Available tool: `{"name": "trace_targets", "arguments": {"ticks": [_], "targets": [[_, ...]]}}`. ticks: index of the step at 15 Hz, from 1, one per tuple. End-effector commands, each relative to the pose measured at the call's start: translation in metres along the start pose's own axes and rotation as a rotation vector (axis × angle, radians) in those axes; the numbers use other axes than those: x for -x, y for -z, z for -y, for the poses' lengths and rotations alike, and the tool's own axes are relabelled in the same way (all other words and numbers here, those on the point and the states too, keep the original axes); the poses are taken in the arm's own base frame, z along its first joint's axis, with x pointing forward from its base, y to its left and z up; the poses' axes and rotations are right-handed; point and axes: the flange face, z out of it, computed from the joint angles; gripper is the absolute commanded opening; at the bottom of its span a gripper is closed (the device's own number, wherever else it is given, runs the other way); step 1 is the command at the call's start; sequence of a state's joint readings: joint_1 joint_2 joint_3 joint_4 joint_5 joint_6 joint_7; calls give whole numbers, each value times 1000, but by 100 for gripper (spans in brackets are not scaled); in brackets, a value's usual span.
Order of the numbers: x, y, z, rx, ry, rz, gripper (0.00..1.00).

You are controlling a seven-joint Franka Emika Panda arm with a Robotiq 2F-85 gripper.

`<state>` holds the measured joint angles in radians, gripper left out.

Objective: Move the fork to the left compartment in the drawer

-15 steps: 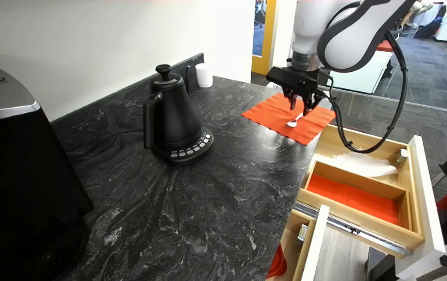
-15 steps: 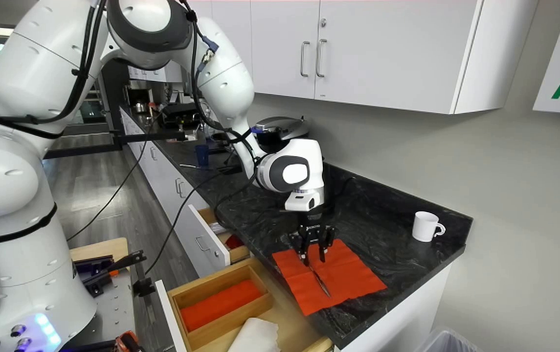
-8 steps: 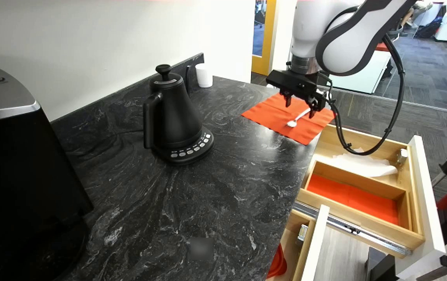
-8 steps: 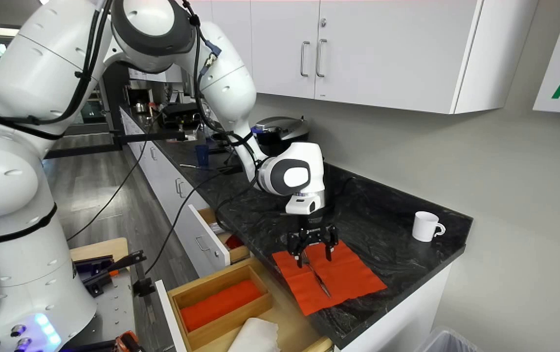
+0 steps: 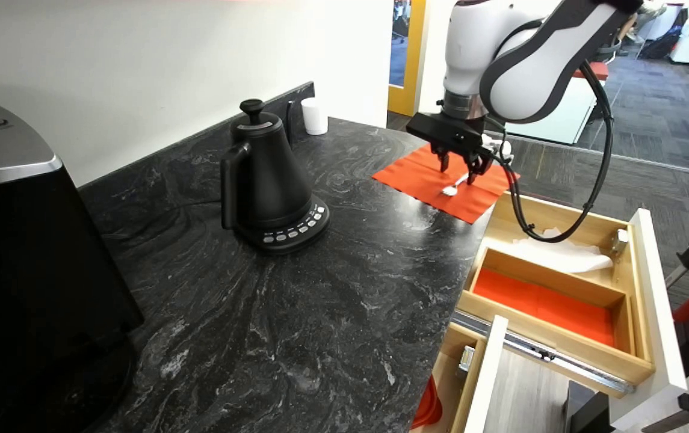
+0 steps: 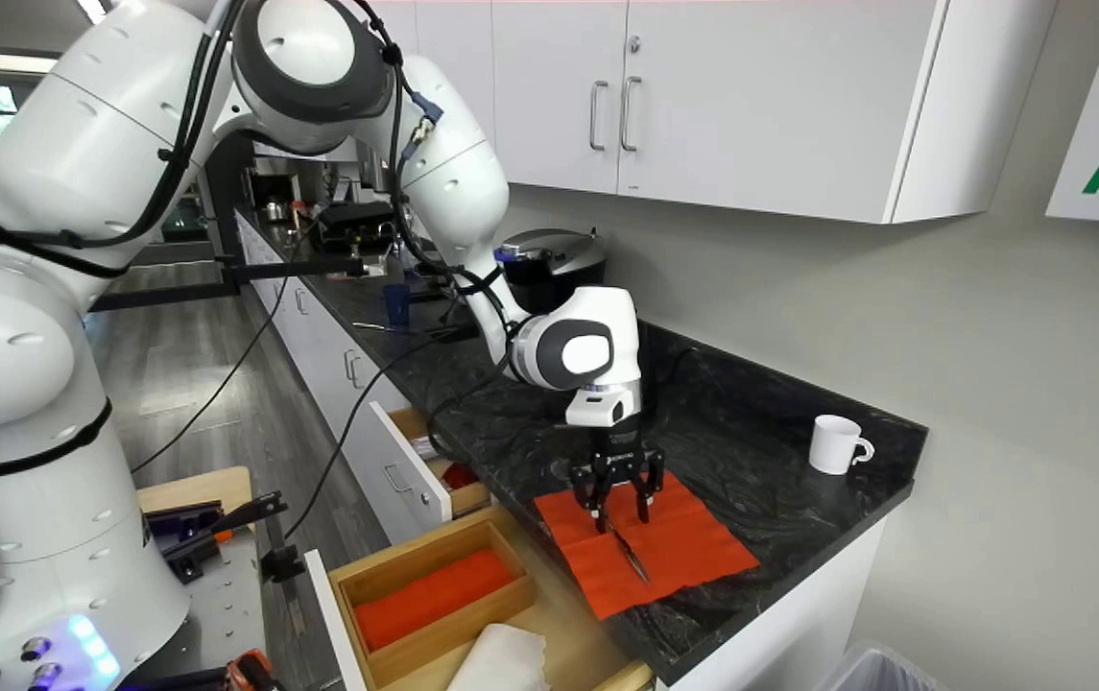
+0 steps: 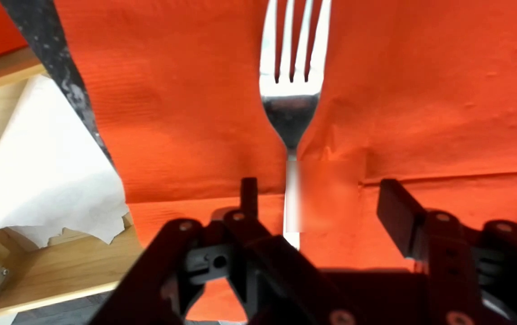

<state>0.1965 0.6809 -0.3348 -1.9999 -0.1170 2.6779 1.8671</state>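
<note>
A: ok so where's the fork point(image 7: 291, 113) sitting right now?

B: Lying flat on that orange-red mat point(image 6: 683, 543), the creased one spread on the dark bench point(image 5: 308, 313). In the wrist view the tines run off the top edge and the handle runs down between the jaws.

A: so it's clamped?

B: nope, the jaws are apart. Seen from the wrist they stand one on each side of the handle, mat showing in the gaps, and the fork's nearer the jaw on the left of that view. There's a blurry patch right by the handle, and its very end is hard to make out.

A: gotcha. What about the drawer point(image 5: 561, 339)?

B: Pulled open right beside the bench. It's light wood with thin partitions point(image 5: 552, 277). One section has an orange-red lining point(image 5: 541, 305), and some white paper point(image 7: 50, 167) lies in the section next to it. Can't tell which of those counts as "left" tbh.

A: other stuff around?

B: A black kettle point(image 5: 269, 174) on the bench in an exterior view, well apart from the mat. Also a white mug point(image 6: 834, 445) near the back of the bench, visible in both exterior views.
</note>
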Motion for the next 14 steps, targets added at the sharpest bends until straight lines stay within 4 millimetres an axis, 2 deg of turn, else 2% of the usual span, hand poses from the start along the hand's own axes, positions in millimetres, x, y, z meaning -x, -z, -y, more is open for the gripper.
{"name": "trace_targets", "arguments": {"ticks": [1,6,7,10,11,14], "targets": [[-4,-1,5,-20,-10,14,39],[-5,-2,2,-19,-11,15,7],[-5,-2,2,-20,-11,16,4],[-5,-1,2,-20,-11,16,1],[-5,2,2,-19,-12,19,4],[-9,40,4,-108,-15,28,4]]}}
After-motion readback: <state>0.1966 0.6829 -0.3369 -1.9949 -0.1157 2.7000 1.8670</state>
